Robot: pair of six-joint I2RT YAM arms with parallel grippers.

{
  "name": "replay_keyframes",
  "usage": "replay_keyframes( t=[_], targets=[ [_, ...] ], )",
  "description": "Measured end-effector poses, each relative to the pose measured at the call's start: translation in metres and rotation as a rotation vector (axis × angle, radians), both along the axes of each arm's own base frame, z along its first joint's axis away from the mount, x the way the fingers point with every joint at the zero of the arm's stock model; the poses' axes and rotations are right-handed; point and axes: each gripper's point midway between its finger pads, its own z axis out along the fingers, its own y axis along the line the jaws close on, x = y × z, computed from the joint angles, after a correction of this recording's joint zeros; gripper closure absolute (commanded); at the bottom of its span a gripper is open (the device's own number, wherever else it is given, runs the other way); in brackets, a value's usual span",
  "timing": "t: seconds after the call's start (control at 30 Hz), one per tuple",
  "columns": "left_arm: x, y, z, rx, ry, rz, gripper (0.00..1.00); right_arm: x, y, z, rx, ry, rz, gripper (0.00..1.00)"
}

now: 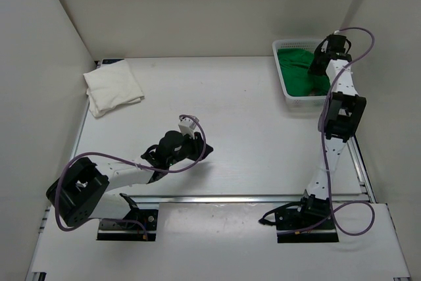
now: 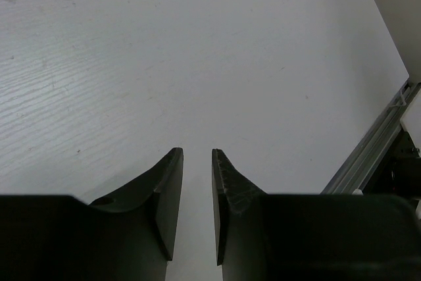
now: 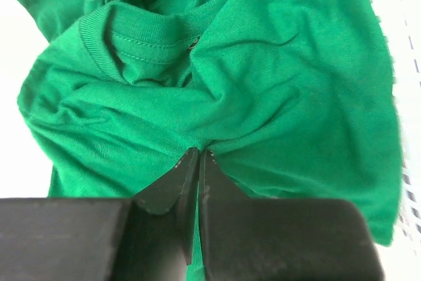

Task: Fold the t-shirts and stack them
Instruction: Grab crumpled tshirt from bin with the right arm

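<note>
Fetching: right fingers (image 3: 172, 182) clench the green t-shirt (image 3: 263, 97) in the basket (image 1: 290, 102) at 2 o'clock; left fingers (image 2: 168, 192) hang slightly parted, empty. Folded white t-shirt (image 1: 113, 87) sits at 10 o'clock. Next, probably lift it onto the bench (image 1: 230, 110)

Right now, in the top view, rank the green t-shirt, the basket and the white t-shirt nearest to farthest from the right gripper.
1. green t-shirt, pinched in the right gripper.
2. basket, around it, far right.
3. white t-shirt, folded, far left.
</note>
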Motion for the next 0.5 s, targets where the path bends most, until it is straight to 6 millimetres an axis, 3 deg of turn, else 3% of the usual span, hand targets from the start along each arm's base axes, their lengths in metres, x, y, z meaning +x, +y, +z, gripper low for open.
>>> replay_keyframes(
  t=[0.13,0.23,0.37,0.43,0.5],
  targets=[
    [0.001,0.001,-0.001,0.000,0.007,0.003,0.66,-0.004,0.003,0.027,-0.009,-0.026,-0.006,1.00],
    [0.003,0.003,-0.001,-0.003,0.013,0.014,0.64,-0.012,0.018,0.082,-0.035,-0.102,0.009,1.00],
    [0.011,0.012,-0.001,-0.013,0.026,0.053,0.64,-0.041,0.070,0.215,-0.065,-0.336,0.092,1.00],
    [0.015,0.020,0.000,-0.024,0.040,0.085,0.64,-0.071,0.107,0.289,-0.067,-0.481,0.160,1.00],
    [0.021,0.031,0.002,-0.038,0.054,0.125,0.63,-0.116,0.156,0.363,-0.056,-0.648,0.255,1.00]
  ],
)
